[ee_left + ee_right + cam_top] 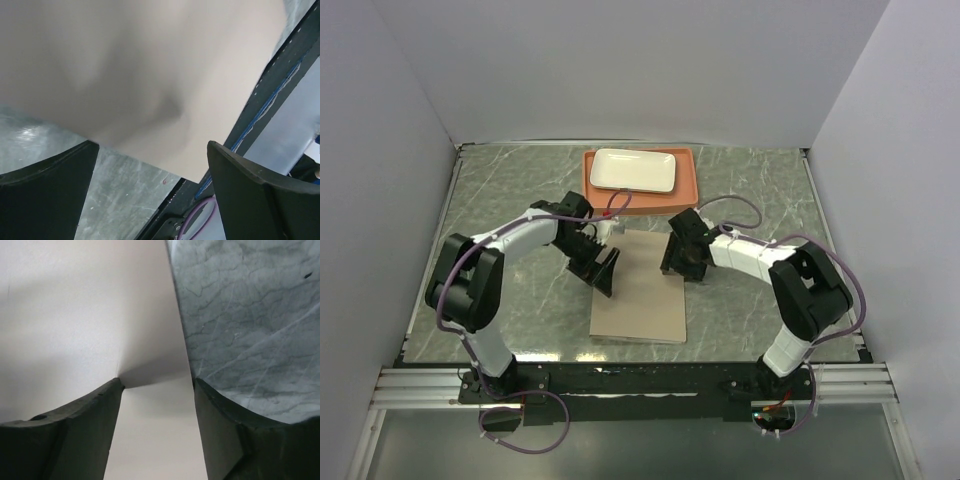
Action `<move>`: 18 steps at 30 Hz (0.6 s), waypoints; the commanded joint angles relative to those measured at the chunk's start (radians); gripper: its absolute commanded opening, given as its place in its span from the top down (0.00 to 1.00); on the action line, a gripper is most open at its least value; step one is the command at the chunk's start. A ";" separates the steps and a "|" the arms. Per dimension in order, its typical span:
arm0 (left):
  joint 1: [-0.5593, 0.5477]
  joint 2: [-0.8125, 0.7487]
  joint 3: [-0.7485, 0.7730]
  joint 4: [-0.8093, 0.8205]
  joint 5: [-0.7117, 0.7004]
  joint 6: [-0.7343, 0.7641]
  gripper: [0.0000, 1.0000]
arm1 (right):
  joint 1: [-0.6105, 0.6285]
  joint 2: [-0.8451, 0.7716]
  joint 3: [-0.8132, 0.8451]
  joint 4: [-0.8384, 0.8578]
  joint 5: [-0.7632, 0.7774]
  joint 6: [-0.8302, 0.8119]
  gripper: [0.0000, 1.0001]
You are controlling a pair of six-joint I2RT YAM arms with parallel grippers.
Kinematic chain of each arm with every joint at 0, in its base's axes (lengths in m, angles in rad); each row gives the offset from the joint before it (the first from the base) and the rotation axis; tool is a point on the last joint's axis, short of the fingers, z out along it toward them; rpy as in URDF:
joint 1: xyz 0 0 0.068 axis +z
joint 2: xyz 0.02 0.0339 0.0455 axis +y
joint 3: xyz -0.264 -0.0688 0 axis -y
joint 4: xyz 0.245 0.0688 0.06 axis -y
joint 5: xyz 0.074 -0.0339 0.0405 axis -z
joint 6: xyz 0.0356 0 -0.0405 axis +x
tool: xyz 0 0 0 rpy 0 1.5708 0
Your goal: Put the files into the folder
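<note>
One folder (640,295) lies flat in the middle of the table (520,200), with its long side going away from the arms. Only its plain tan-brown cover shows.

The left gripper (605,270) is at the left edge of the folder, about halfway along it. In the left wrist view its two fingers (50,190) stand wide apart and nothing is between them. The cover (150,75) fills the picture above them, and I cannot tell if they touch it.

The right gripper (685,265) is at the right edge of the folder. In the right wrist view its jaws are also apart. One of its fingers (65,435) has its tip on the cover (75,315), where a small shadow fold shows. The other is beside the edge, over the grey marbled surface.

At the far side of the table stands one orange tray (690,185), apart from the folder. One white rectangular plate (633,170) lies in it.
</note>
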 commanded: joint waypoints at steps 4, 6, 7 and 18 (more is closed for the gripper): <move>0.016 -0.145 0.138 0.044 -0.033 -0.065 0.04 | 0.014 -0.201 0.025 -0.022 0.094 -0.191 0.01; 0.027 -0.204 0.161 0.051 -0.071 -0.095 0.04 | 0.020 -0.293 0.017 -0.028 0.091 -0.254 0.01; 0.040 -0.242 0.166 0.054 -0.078 -0.099 0.04 | 0.022 -0.322 0.012 -0.028 0.077 -0.273 0.01; 0.128 -0.475 0.056 0.124 -0.206 -0.157 0.04 | 0.025 -0.545 -0.029 -0.050 -0.082 -0.400 0.00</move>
